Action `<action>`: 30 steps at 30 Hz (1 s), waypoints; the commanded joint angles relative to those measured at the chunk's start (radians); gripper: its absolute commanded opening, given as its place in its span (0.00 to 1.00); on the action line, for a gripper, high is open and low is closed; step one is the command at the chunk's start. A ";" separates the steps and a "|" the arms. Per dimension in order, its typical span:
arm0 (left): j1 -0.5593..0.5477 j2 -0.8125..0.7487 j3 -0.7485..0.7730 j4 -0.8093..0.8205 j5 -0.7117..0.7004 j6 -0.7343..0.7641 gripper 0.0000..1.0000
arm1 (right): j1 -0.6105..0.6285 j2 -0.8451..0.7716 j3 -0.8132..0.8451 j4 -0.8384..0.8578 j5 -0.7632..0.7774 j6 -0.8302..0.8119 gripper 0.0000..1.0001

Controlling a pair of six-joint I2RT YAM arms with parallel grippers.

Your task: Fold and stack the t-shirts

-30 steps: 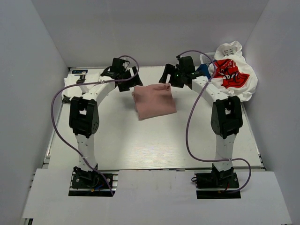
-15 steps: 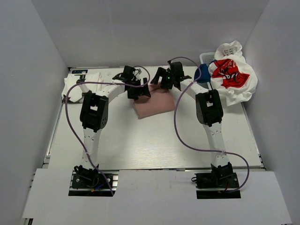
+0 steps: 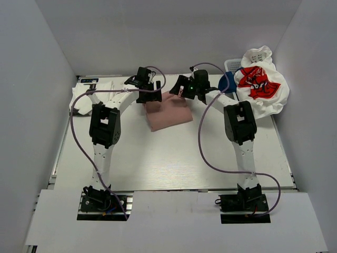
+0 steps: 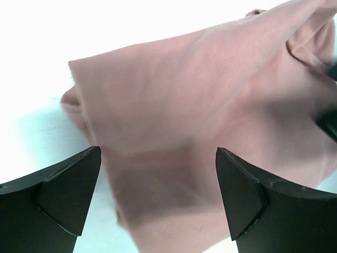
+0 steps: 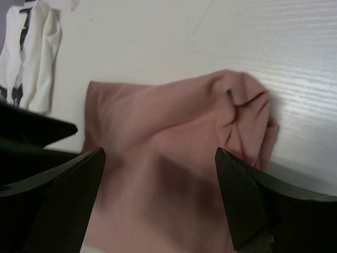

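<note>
A dusty-pink t-shirt lies folded into a rough rectangle at the middle back of the table. My left gripper is over its far left corner, and my right gripper over its far right corner. Both are open. In the left wrist view the pink cloth lies below the spread fingers of the gripper, with nothing between them. The right wrist view shows the bunched corner of the cloth just ahead of the open gripper. A white t-shirt with a red graphic and a navy one are heaped at the back right.
The heap rests on a white slotted basket in the back right corner. White folded cloth lies at the back left, also visible in the right wrist view. White walls close in the table on three sides.
Both grippers have come down over the pink t-shirt's far edge, closer together. The shirt has shifted slightly left and toward the back.
</note>
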 commanded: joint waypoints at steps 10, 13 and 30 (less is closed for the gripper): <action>-0.028 -0.236 -0.302 0.156 0.344 0.087 1.00 | 0.064 -0.402 -0.441 0.136 -0.095 -0.019 0.90; -0.028 -0.208 -0.367 0.128 0.364 0.138 1.00 | 0.059 -0.362 -0.495 0.173 -0.152 0.015 0.90; -0.004 -0.398 -0.611 0.128 0.225 0.038 1.00 | 0.073 -0.447 -0.753 0.090 -0.065 -0.001 0.90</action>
